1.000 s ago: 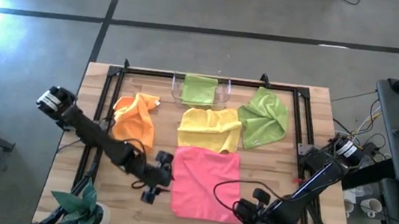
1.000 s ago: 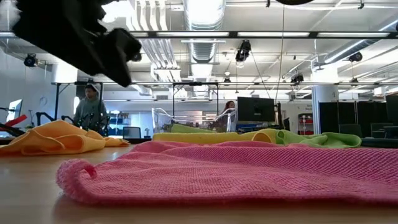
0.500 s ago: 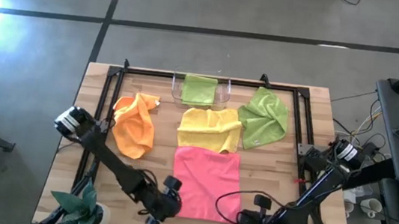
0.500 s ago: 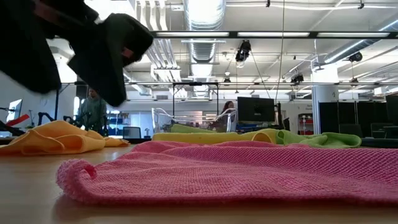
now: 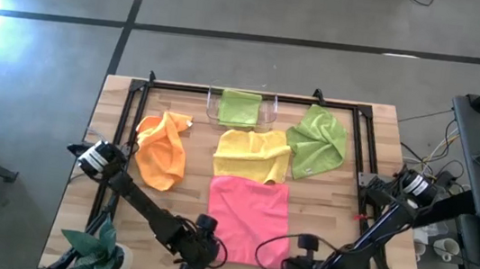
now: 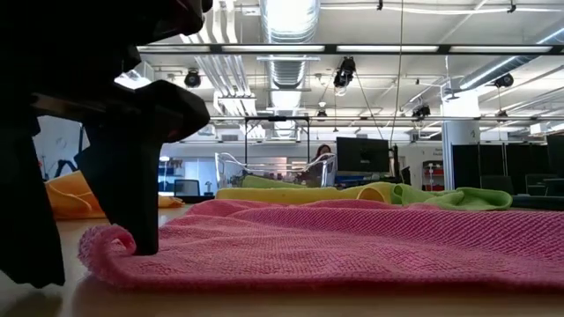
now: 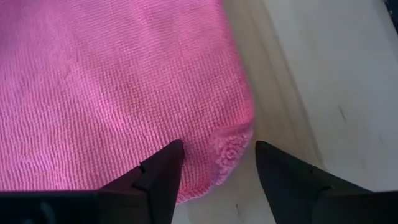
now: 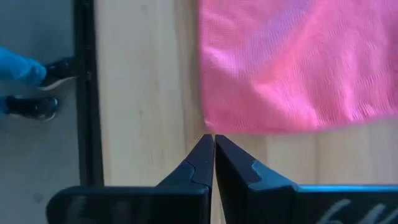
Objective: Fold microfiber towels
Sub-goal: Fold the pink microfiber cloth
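The pink towel (image 5: 247,219) lies spread flat on the wood near the table's near edge. My left gripper (image 7: 214,149) is open and points down at the towel's near left corner (image 7: 239,130), one finger over the cloth and one beyond it; it also shows in the high view (image 5: 211,253). My right gripper (image 8: 211,138) is shut, with its tips at the towel's near edge beside the near right corner (image 8: 208,121). The orange towel (image 5: 163,148), the yellow towel (image 5: 251,154) and a lime green towel (image 5: 319,142) lie farther back. My left gripper comes from above, pointing down. One fingertip (image 6: 139,238) stands on top of the pink towel just inside its near left corner (image 6: 101,246); the other finger (image 6: 31,238) stands on the bare wood beside it. The towel lies flat. My right gripper's shut fingertips stand at the towel's near edge (image 8: 214,129); I cannot tell whether they touch it.
A second lime green towel (image 5: 239,107) lies folded in the clear plastic tray (image 5: 213,106) at the far edge. A black frame (image 5: 136,95) runs around the work area. A small plant (image 5: 95,249) stands at the near left corner.
My left gripper has gone toward the near edge and down, from beside the pink towel's left edge to its near left corner. My right gripper has gone toward the near edge and a little left, to the towel's near right corner. The towels have not moved.
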